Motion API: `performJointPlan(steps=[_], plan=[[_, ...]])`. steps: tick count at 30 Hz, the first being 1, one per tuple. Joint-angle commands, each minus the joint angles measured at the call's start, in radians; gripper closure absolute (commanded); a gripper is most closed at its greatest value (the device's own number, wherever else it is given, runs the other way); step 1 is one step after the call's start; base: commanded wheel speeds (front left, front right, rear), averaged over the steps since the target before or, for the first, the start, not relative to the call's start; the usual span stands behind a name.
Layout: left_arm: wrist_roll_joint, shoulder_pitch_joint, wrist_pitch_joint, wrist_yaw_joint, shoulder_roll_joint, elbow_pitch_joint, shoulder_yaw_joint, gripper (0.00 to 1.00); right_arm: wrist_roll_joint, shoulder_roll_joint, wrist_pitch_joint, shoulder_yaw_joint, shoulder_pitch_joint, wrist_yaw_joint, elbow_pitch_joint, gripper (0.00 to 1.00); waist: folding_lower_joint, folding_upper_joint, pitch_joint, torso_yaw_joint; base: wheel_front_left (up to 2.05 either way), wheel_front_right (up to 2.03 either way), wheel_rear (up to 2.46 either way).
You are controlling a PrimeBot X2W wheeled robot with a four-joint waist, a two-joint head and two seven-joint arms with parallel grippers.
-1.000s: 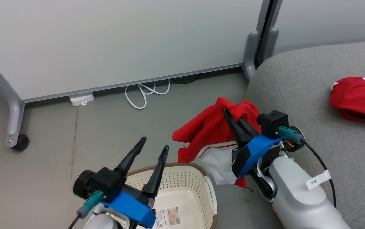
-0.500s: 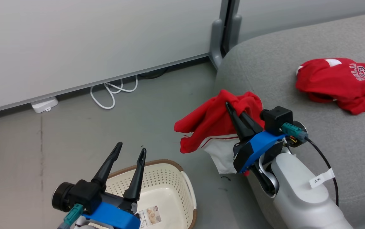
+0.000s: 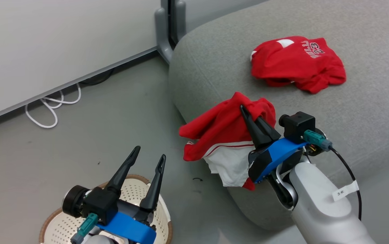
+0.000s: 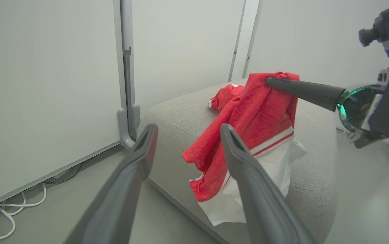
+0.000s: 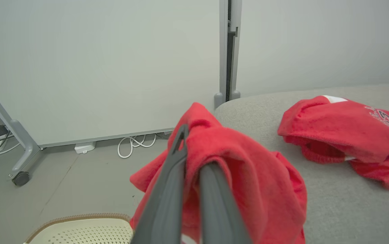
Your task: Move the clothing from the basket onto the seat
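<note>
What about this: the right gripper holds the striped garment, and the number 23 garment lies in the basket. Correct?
No: the number 23 garment lies on the sofa; the head view shows it. The right gripper holds the striped garment.

Two garments [image 3: 296, 62] [image 3: 225, 125], one basket [image 3: 131, 191], one sofa [image 3: 367, 112]

Bright, even, diffuse light (shadows faint, soft-edged). Wrist views bend lines toward their edges; the left gripper's long dark fingers [image 4: 262, 203] look blurred.
</note>
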Motion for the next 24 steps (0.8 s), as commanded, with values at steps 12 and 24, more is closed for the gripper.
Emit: performJointPlan(steps=[12, 24], plan=[[-0.009, -0.026, -0.004, -0.009, 0.019, 0.004, -0.034, 0.00, -0.005, 0.000, -0.008, -0.038, 0.024, 0.001, -0.011, 1.00, 0.0000, 0.0000, 0.017, -0.056, 0.00, 0.00, 0.00], [0.006, -0.062, -0.004, -0.006, 0.048, -0.026, -0.055, 0.00, -0.042, -0.057, 0.037, -0.161, -0.207, 0.001, -0.044, 1.00, 0.0000, 0.0000, 0.119, -0.009, 0.00, 0.00, 0.00]])
